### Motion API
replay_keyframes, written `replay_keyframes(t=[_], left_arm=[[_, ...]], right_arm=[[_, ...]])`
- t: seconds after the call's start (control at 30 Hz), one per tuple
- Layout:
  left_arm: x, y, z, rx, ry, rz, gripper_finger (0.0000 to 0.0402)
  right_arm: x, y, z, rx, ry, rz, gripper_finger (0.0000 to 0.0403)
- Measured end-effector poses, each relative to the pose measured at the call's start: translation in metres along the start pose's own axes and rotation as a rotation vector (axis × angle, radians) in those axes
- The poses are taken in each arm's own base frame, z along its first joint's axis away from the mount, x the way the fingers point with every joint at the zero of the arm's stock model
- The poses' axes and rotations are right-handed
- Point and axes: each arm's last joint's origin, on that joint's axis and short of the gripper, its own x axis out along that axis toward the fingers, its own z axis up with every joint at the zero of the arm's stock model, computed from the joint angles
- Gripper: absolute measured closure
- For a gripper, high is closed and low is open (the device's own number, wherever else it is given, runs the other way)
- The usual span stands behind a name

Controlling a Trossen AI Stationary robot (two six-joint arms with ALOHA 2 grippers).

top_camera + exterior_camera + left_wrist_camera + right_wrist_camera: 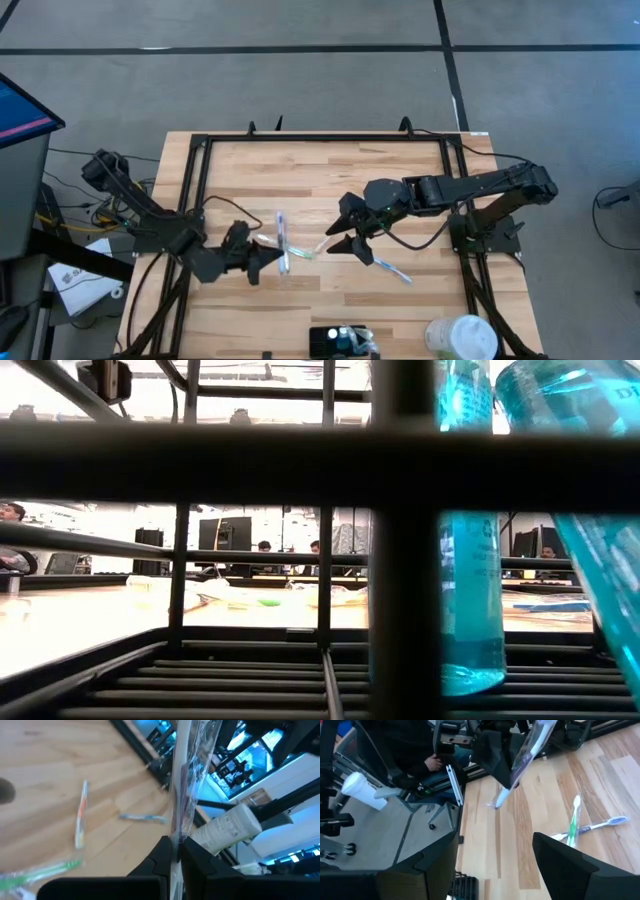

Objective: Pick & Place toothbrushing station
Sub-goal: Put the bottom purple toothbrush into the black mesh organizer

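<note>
My left gripper [272, 260] is over the table's left middle, shut on a toothbrush in a clear plastic wrapper [282, 238]. The right wrist view shows that same gripper [504, 776] with the wrapped brush [532, 742] slanting up out of it. My right gripper [338, 228] hovers open right of centre with nothing between its fingers [570, 865]. Four loose toothbrushes lie flat on the wood: a green one [300, 252], two blue ones [392, 268] and an orange one [80, 815]. The black toothbrushing station [325, 342] stands at the near edge. My left gripper pinches the wrapped toothbrush between its two fingers [162, 855], on the handle [176, 832] well below its middle. The fingers lie across the brush. The brush stands tilted, its long part [182, 765] rising past the fingers; I cannot tell whether its lower end [499, 800] touches the wood.
A white round container [462, 338] stands at the near right corner beside the station. A black frame [195, 180] runs around the tabletop. The low view looks out through dark bars [400, 560] and clear blue pieces [470, 590] close to the lens. People sit far behind the table.
</note>
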Motion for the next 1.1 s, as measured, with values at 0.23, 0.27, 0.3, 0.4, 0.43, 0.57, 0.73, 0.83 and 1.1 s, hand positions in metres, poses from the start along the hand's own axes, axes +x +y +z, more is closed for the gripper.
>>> replay_keyframes(t=[0.23,0.27,0.3,0.4,0.43,0.57,0.73,0.83,1.1], left_arm=[[0.005,-0.006,0.015,0.028,-0.073,-0.049,0.0391],[0.006,-0.007,0.016,0.03,-0.084,-0.057,0.0391],[0.007,-0.009,0.018,0.034,-0.095,-0.065,0.0391],[0.008,-0.012,0.023,0.043,-0.128,-0.089,0.0391],[0.008,-0.013,0.025,0.046,-0.139,-0.099,0.0391],[0.008,-0.019,0.03,0.058,-0.175,-0.143,0.0391],[0.005,-0.025,0.036,0.071,-0.225,-0.193,0.0391],[0.004,-0.029,0.04,0.077,-0.255,-0.223,0.0391],[0.007,-0.032,0.048,0.091,-0.259,-0.299,0.0391]], right_arm=[[0.0,0.002,0.004,0.06,-0.037,0.021,0.0154],[0.0,0.002,0.004,0.064,-0.043,0.025,0.0154],[0.0,0.003,0.005,0.063,-0.051,0.029,0.0154],[0.0,0.005,0.008,0.059,-0.087,0.05,0.0154],[-0.001,0.007,0.01,0.054,-0.104,0.063,0.0154],[-0.001,0.015,0.015,0.042,-0.17,0.117,0.0154],[0.0,0.018,0.015,0.056,-0.184,0.131,0.0154],[0.0,0.018,0.016,0.055,-0.195,0.136,0.0154],[-0.002,0.032,0.02,-0.023,-0.296,0.168,0.0154]])
